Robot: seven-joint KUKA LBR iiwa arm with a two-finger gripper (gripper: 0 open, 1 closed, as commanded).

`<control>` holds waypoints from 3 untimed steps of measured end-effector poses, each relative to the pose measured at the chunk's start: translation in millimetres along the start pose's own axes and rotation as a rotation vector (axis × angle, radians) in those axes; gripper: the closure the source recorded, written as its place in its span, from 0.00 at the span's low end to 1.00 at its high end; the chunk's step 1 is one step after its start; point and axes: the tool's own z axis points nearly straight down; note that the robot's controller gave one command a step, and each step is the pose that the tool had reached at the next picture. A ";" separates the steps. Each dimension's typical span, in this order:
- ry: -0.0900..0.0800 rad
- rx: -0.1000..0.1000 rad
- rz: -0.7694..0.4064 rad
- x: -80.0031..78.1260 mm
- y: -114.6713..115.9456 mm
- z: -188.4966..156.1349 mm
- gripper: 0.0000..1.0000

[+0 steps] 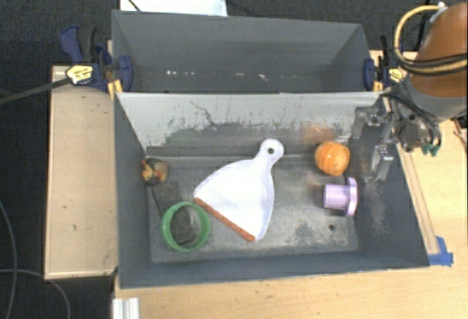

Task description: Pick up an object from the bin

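grey bin, a few bright things

the bin [241, 54] is plain grey metal, its floor scuffed with pale scratches and dark smudges. the dustpan [238, 193] is white with an orange-brown strip along its front edge. the ball [333, 158] is orange, faintly mottled. the spool [340, 197] is pale lilac. the ring [166, 226] is bright green. the small thing [153, 171] by the left wall is mottled brown, yellow and black. the gripper [380, 160] is silvery grey, the arm's cover [442, 39] orange-brown.
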 end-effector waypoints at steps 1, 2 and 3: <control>-0.008 0.001 -0.003 -1.5 0.7 -4.9 0.00; -0.012 0.002 -0.072 4.1 11.7 52.0 0.00; -0.010 0.001 -0.195 20.8 0.7 120.1 0.00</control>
